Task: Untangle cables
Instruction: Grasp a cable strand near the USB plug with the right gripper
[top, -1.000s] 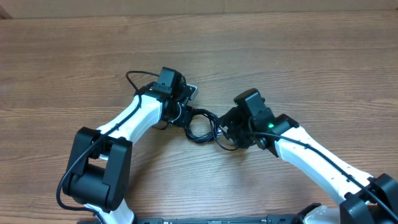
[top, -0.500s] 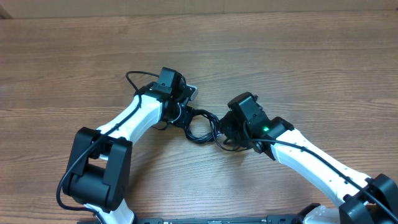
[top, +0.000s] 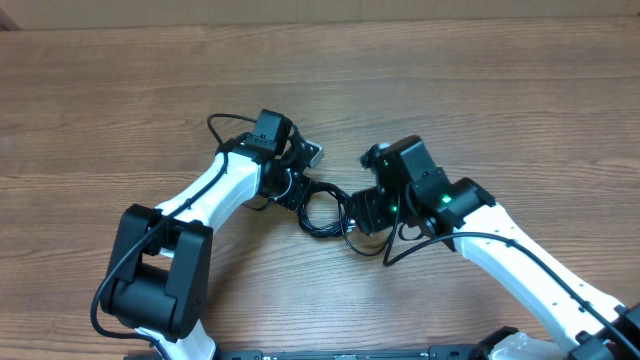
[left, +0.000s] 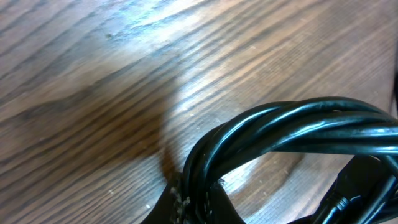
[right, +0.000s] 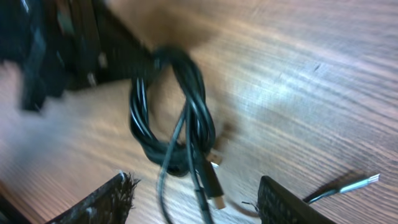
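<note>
Black cords make up the cables (top: 322, 205), a small looped bundle lying on the wooden table (top: 500, 90) between the two arms, near the middle of the overhead view. We can read no writing on them in any view; the only marking we can pick out is a green light (top: 437, 200) glowing on the right arm.

From overhead the left gripper (top: 293, 188) meets the bundle's left side, but its jaws are hidden under the arm. The left wrist view settles it: several glossy strands (left: 292, 127) arch together over the wood and run down into the left gripper (left: 193, 202), which is clamped tight on them at the bottom edge.

The right gripper (top: 365, 212) sits at the bundle's right side. Its own camera shows the right gripper (right: 196, 185) with fingers (right: 102, 202) spread wide and holding nothing, the coil lying on the table ahead of them and a strand trailing back between them. That view alone shows the crossing loops, a small metal-ended plug (right: 214, 186) at the coil's near end, and a separate silver-tipped end (right: 364, 180) off to the right. It is motion-blurred on its left side.
</note>
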